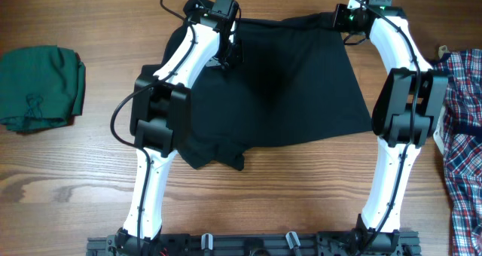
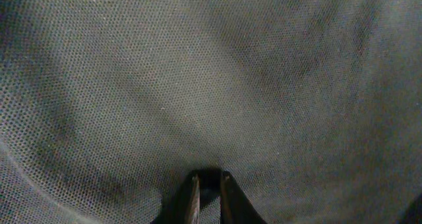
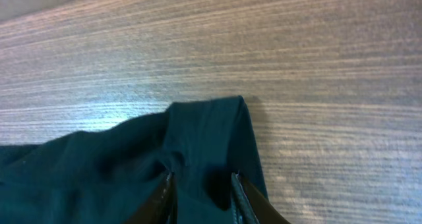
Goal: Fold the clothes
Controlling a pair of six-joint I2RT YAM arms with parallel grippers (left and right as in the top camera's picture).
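Black shirt (image 1: 301, 83) is mostly spread flat on the bench (image 1: 75, 181). Left jaws nearly closed on cloth filling everything ahead of them, right jaws part open over a corner (so fold barely started, basically all left).

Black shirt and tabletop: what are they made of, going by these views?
Black shirt: looks like a piqué-type mesh knit with a matte finish. The left wrist view shows a fine, regular dot grid, and the cloth falls in soft folds. The fibre can't be told. Table: wood-grain surface, veneer or laminate unclear, with a mild sheen. Pale glare bands run along the grain in the right wrist view.
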